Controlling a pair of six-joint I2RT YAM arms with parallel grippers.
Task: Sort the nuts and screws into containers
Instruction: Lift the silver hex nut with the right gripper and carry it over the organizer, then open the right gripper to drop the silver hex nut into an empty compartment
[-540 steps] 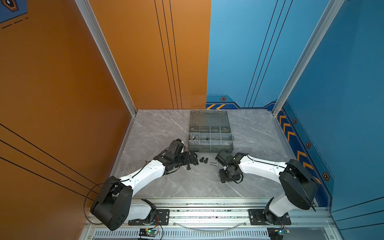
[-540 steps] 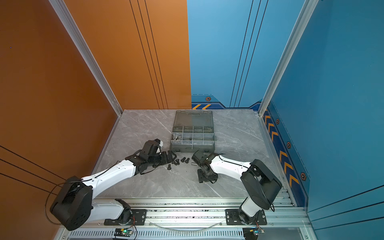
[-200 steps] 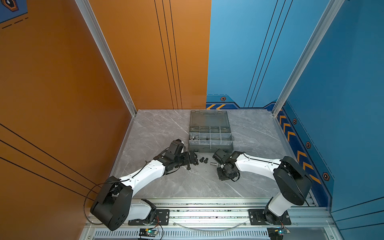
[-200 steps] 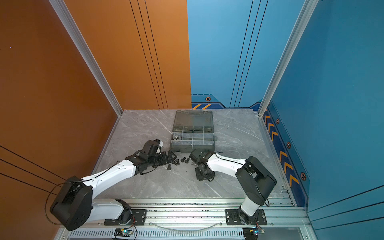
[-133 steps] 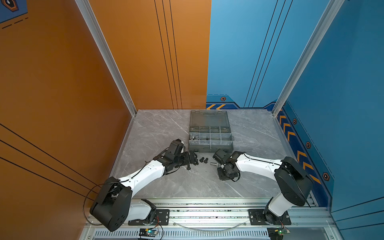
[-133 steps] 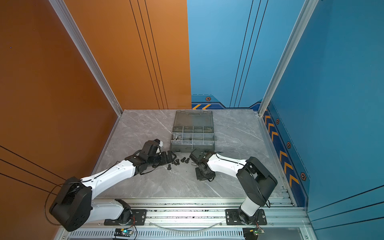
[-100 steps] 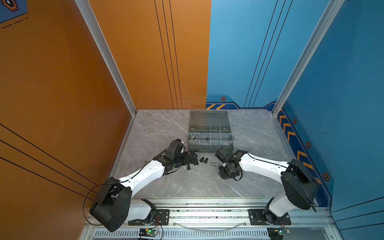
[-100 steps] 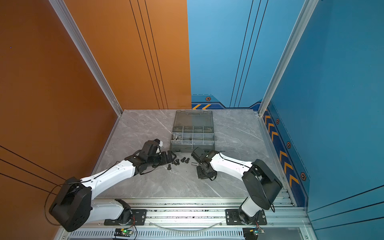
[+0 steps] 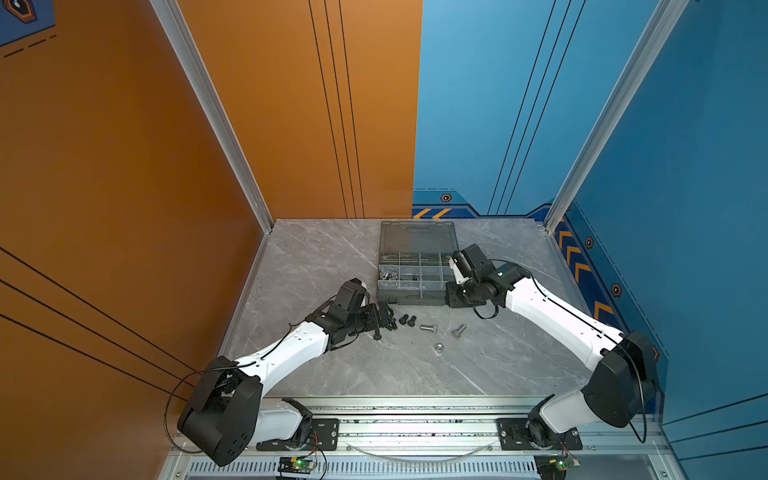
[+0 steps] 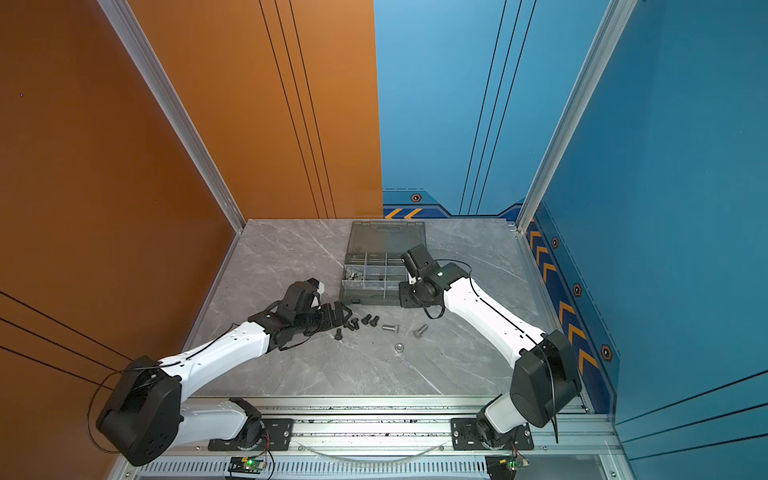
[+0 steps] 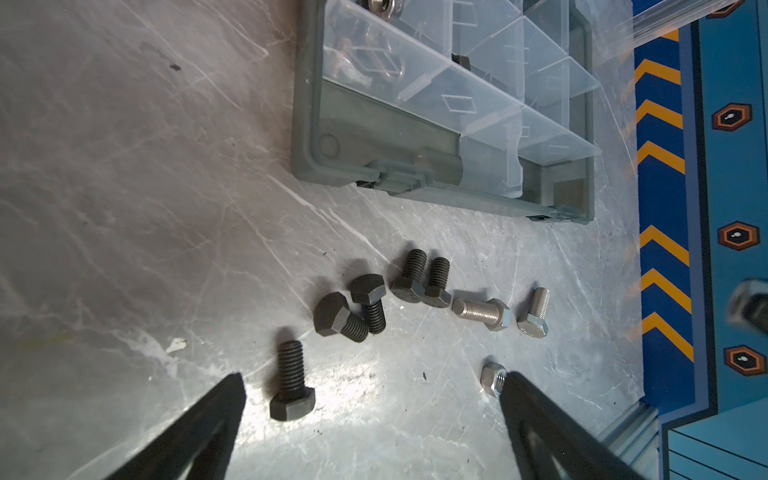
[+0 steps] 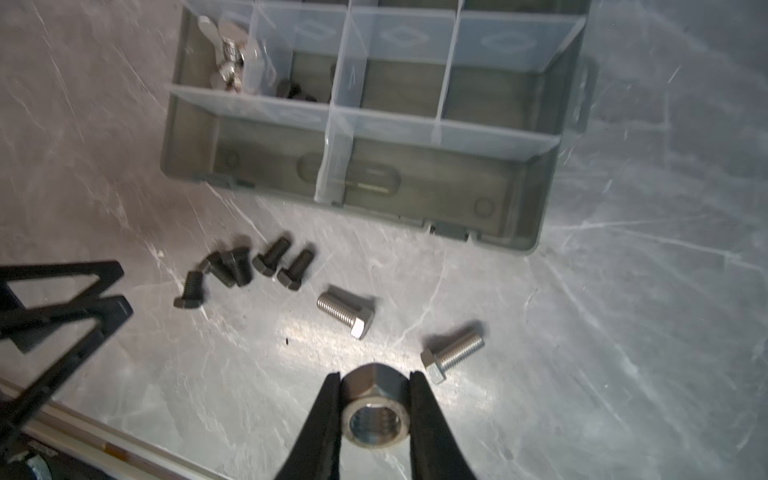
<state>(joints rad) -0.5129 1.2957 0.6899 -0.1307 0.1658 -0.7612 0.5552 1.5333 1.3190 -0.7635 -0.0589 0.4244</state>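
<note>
A grey marble-patterned tabletop (image 9: 332,257) carries a dark grey organiser case (image 9: 415,296) towards its far side, the smoky lid (image 9: 417,237) laid open flat behind it and translucent dividers splitting the tray into small compartments (image 12: 399,79). The left gripper (image 11: 372,380) hangs low over the table in front of the case's left end with its fingers spread wide and nothing between the pads. The right gripper (image 12: 375,378) is raised at the case's front right corner, pinched tight on a silver hex nut (image 12: 376,415) whose threaded bore faces the wrist camera. Five black bolts (image 11: 338,318) lie loose on the table just in front of the case, one of them apart from the rest, between the left gripper's open fingers in the wrist view. Two silver hex bolts (image 9: 428,328) lie to the right of them, near each other but not touching. A second silver hex nut (image 9: 438,347) sits nearer the robot, just beside one left fingertip. Inside the case, silver wing nuts (image 12: 226,54) fill the left-end compartment of the middle row, with black nuts (image 12: 291,89) in the one next to it.
</note>
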